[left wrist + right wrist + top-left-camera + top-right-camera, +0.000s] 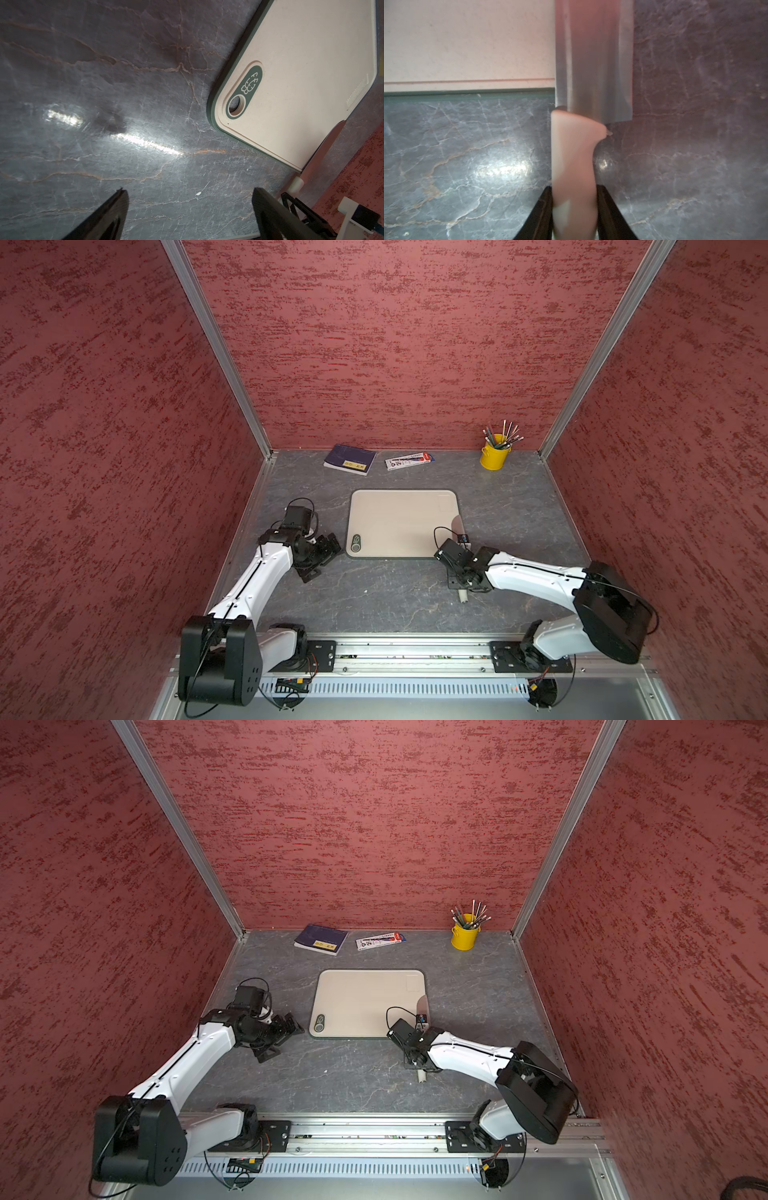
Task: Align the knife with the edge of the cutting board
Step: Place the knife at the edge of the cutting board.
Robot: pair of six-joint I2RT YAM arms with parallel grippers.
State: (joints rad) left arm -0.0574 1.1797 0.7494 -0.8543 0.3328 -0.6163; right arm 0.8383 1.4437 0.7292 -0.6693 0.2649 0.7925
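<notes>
Overhead, in both top views, the right gripper (pixel 458 570) clamps the knife (pixel 462 526) by its handle, and the steel blade lies along the right edge of the beige cutting board (pixel 399 522). Left wrist: the left gripper (pixel 190 192) gapes over the veined grey tabletop (pixel 104 83). Right wrist: black jaws pinch the smooth off-white handle, and the broad blade covers the board's edge.

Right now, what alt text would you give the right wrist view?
The right gripper is shut on the off-white handle of the knife, whose grey blade runs along one side of the cutting board. The handle extends past the board over the grey marbled table.
</notes>
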